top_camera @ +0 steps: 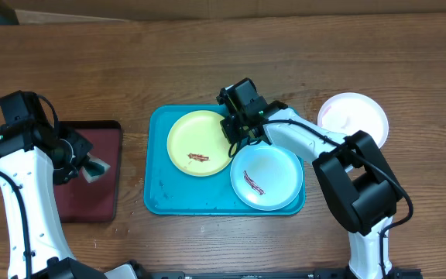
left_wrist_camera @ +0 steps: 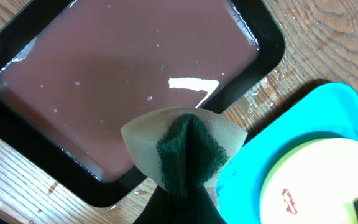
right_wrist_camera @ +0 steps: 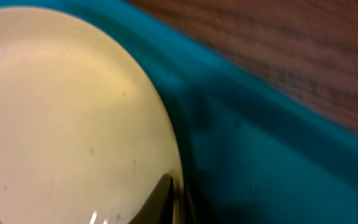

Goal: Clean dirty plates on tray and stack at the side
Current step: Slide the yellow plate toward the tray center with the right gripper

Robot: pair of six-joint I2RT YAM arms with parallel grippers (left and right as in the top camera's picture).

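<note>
The turquoise tray (top_camera: 178, 198) holds the yellow-green plate (top_camera: 196, 138) with a brown smear and the pale mint-rimmed plate (top_camera: 273, 170), also smeared. The white plate (top_camera: 355, 118) lies on the table to the right of the tray. My right gripper (top_camera: 235, 133) is shut on the yellow-green plate's right rim. In the right wrist view its fingers (right_wrist_camera: 176, 202) pinch that rim (right_wrist_camera: 61, 112) over the tray (right_wrist_camera: 260, 162). My left gripper (top_camera: 84, 164) is shut on the green sponge (left_wrist_camera: 188, 149) above the maroon tray's edge. The yellow-green plate (left_wrist_camera: 322, 180) and turquoise tray (left_wrist_camera: 328, 106) show at lower right in the left wrist view.
The maroon tray (top_camera: 91, 194) with a black rim (left_wrist_camera: 269, 37) lies at the left and holds a film of liquid. Water drops lie on the wood between the two trays. Cardboard runs along the table's far edge.
</note>
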